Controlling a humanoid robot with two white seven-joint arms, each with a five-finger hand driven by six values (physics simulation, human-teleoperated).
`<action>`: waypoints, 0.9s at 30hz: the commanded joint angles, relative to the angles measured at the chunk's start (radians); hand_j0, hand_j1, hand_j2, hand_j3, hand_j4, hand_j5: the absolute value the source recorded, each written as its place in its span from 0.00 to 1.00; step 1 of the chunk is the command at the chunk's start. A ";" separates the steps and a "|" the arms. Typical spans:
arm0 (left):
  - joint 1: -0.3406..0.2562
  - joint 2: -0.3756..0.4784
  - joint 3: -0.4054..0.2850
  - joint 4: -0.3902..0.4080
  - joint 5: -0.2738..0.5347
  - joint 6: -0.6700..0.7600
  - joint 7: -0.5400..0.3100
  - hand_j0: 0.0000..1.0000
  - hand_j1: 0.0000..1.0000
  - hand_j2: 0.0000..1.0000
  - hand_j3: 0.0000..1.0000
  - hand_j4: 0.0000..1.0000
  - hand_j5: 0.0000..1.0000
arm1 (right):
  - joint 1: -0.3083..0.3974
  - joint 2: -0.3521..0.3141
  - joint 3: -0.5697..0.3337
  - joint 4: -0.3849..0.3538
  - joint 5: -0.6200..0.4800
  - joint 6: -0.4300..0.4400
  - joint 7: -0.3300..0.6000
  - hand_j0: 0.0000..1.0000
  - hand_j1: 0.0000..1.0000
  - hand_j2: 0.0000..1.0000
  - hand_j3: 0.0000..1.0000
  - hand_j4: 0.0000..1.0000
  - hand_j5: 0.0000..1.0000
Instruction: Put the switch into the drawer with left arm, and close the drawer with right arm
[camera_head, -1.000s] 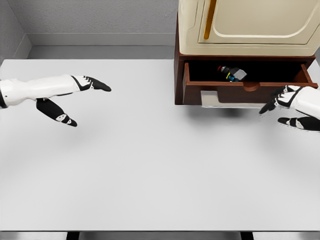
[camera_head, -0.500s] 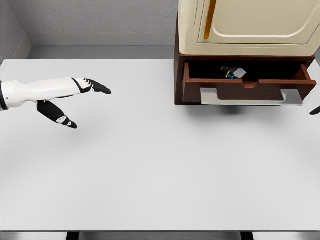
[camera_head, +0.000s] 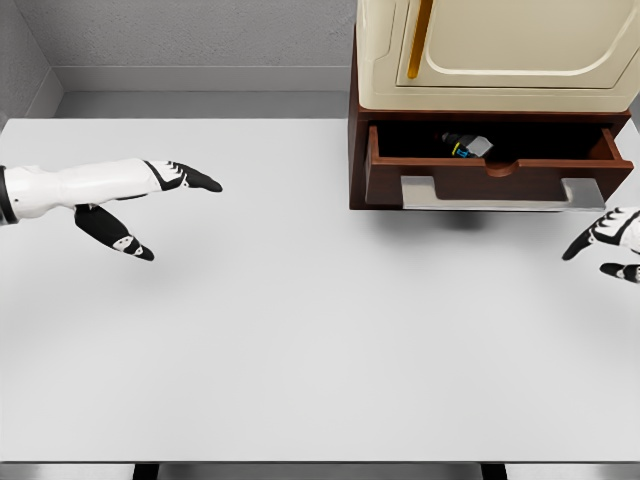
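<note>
White table (camera_head: 300, 330) fills most of view, matte, evenly lit, soft shadows. Grey wall (camera_head: 190, 35) behind, speckled; paler band along its base. Second grey wall at far left (corner visible). Cream cabinet (camera_head: 500, 50) on brown base, upper right, at table's rear edge.

You will find no readable text, label, brand, number or sign anywhere here. The cream cabinet (camera_head: 500, 50) carries only a plain gold strip, the brown drawer (camera_head: 490, 175) and its grey handle (camera_head: 500, 193) are unmarked, and the small switch (camera_head: 466, 144) inside shows only coloured spots too small to make out. The white desk (camera_head: 300, 330) bears no markings either.
</note>
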 joint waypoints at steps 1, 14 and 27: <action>0.000 0.001 0.001 0.000 0.008 0.003 0.000 1.00 1.00 1.00 1.00 1.00 1.00 | -0.008 -0.001 0.036 0.000 -0.002 0.003 0.000 0.60 0.60 0.60 0.60 0.60 0.60; 0.005 0.002 0.002 0.006 0.008 0.003 0.000 1.00 1.00 1.00 1.00 1.00 1.00 | -0.201 0.003 0.225 0.059 0.009 0.003 0.000 0.61 0.61 0.61 0.61 0.61 0.61; 0.005 0.001 -0.016 0.022 0.008 0.003 0.000 1.00 1.00 1.00 1.00 1.00 1.00 | -0.324 0.015 0.269 0.171 0.010 0.003 0.000 0.61 0.61 0.61 0.61 0.61 0.61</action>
